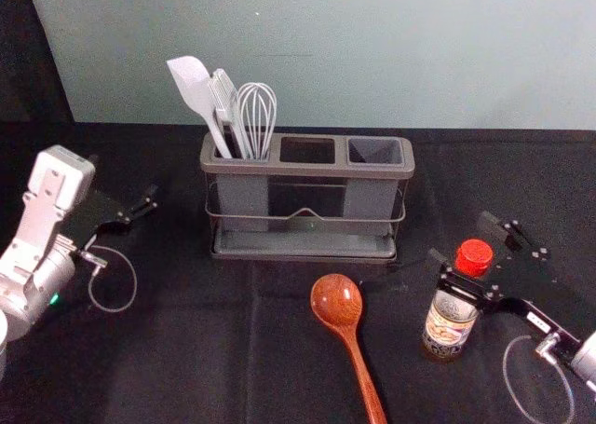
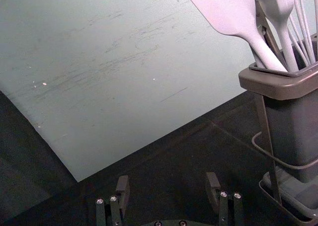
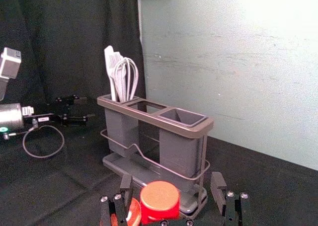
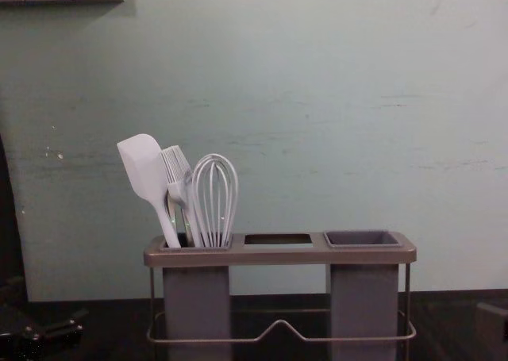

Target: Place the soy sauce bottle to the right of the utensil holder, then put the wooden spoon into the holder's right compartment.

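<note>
Head view: Soy Sauce Bottle Between Open Fingers, Grasp Pending

The soy sauce bottle [image 1: 450, 323] stands upright at 4 o'clock from the utensil holder [image 1: 307, 170]. The right hand [image 3: 172, 176] reaches in from 4 o'clock; its fingers are apart, one on each side of the red cap [image 1: 474, 256], with no clamping visible. The left hand [image 2: 168, 179] is idle at 9 o'clock from the holder, fingers likewise apart. The wooden spoon [image 1: 337, 299] lies untouched, its bowl at 6 o'clock from the holder.

Handling, bottle: judged rigid, smooth and possibly breakable, with most weight low (fill level cannot be confirmed). Close squarely on the neck or upper body, not the cap alone. Lift slightly, keep vertical, and set down at 3 o'clock from the holder. An off-centre closure could tip it.

Handling, spoon: judged light, stiff and slick from its glossy finish. Grip mid-handle, then lower the handle end first into the right compartment [image 1: 375, 151]; the round bowl could catch the rim.
</note>
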Robot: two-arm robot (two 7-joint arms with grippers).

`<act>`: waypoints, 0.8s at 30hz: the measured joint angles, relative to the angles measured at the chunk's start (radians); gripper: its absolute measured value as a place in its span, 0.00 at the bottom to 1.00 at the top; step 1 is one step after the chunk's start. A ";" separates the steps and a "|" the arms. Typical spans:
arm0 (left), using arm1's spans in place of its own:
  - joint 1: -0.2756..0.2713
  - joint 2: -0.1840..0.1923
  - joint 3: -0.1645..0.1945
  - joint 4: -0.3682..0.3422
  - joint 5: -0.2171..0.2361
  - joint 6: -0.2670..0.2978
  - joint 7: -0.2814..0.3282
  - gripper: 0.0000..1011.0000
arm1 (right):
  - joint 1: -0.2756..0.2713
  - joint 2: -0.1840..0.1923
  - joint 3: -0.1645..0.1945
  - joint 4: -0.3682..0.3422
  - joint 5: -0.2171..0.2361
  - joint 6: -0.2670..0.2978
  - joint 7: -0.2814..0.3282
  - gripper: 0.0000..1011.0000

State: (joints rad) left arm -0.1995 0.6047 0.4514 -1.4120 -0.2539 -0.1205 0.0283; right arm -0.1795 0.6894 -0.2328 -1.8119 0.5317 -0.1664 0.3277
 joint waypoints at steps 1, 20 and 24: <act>0.000 0.000 0.000 0.000 0.000 0.000 0.000 0.99 | 0.005 -0.008 -0.003 0.004 -0.003 0.001 0.004 0.99; 0.000 0.000 0.000 0.000 0.000 0.000 0.000 0.99 | -0.023 -0.040 0.034 -0.008 -0.021 0.017 0.035 0.65; 0.000 0.000 0.000 0.000 0.000 0.000 0.000 0.99 | -0.025 -0.047 0.041 -0.008 -0.022 0.024 0.044 0.53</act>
State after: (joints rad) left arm -0.1996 0.6047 0.4514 -1.4120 -0.2539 -0.1206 0.0283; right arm -0.2045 0.6426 -0.1921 -1.8199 0.5101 -0.1424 0.3715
